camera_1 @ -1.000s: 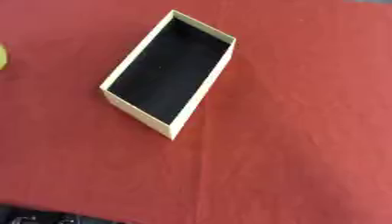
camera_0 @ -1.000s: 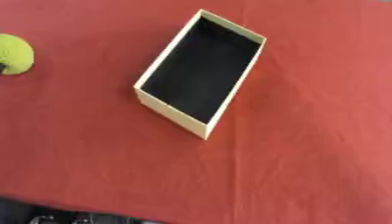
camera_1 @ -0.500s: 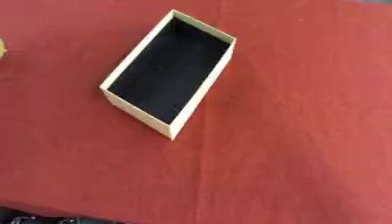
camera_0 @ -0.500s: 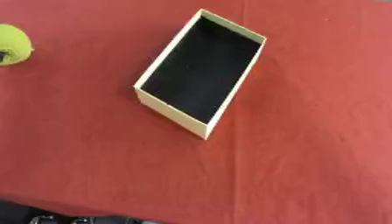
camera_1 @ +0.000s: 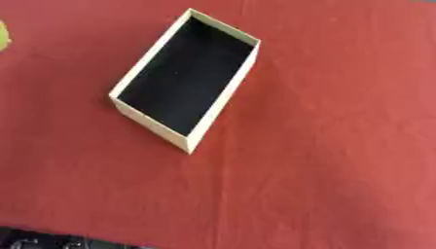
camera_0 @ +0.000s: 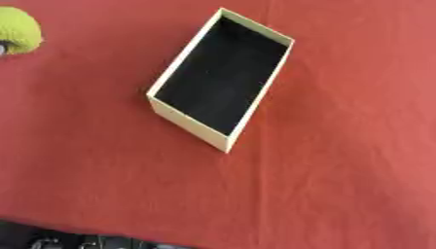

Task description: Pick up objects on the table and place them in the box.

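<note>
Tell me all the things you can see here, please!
Box: one, cream walls with a black inside, nothing in it, set at a slant near the middle of the table.
Yellow-green round thing: one, at the far left edge, partly cut off, apart from the box.
Tablecloth: one, red, covering the whole table.
Dark shapes: a few, black, along the bottom left edge below the cloth; I cannot tell what they are.
Robot's hands: none in view.
</note>
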Controlling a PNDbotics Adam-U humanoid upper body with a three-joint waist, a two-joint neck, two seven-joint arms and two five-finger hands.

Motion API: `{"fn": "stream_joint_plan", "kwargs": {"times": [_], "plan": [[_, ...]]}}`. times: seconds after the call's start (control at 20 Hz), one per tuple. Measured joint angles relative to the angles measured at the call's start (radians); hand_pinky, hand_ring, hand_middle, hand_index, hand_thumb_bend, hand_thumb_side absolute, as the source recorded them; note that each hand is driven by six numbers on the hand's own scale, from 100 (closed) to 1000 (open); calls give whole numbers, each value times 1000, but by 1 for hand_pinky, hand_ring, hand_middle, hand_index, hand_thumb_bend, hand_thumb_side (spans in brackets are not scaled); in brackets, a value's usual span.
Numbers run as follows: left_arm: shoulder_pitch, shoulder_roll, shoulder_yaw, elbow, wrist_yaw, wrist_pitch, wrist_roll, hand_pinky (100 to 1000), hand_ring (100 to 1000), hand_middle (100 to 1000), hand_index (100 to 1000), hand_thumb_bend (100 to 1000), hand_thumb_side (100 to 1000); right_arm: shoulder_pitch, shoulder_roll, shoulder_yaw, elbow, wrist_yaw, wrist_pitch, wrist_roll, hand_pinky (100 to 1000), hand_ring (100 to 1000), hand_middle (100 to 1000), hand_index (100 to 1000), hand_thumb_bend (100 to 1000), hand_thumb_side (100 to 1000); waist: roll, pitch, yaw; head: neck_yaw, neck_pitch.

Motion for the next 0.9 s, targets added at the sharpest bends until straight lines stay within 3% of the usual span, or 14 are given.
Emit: {"fn": "stream_joint_plan", "kwargs": {"times": [0.25, 0.5, 0.9], "plan": [[-18, 7, 1, -117, -5, -4, 4, 246, 451, 468, 542, 136, 100, 0, 0, -1, 0, 0, -2, -2, 832, 902, 886, 884, 100, 933, 1, 0, 0, -18, -3], [-40, 7, -12, -254, -6, 2, -4, 259, 459, 474, 549, 136, 100, -5, 0, -6, 0, 0, -5, -6, 832, 902, 886, 884, 100, 931, 4, 0, 0, -43, -31], [-130, -34, -116, -429, 16, -17, -93, 279, 467, 481, 558, 126, 100, -14, 1, -6, 0, -2, -6, -5, 833, 903, 886, 884, 100, 928, 10, -3, -5, -68, -38]]}}
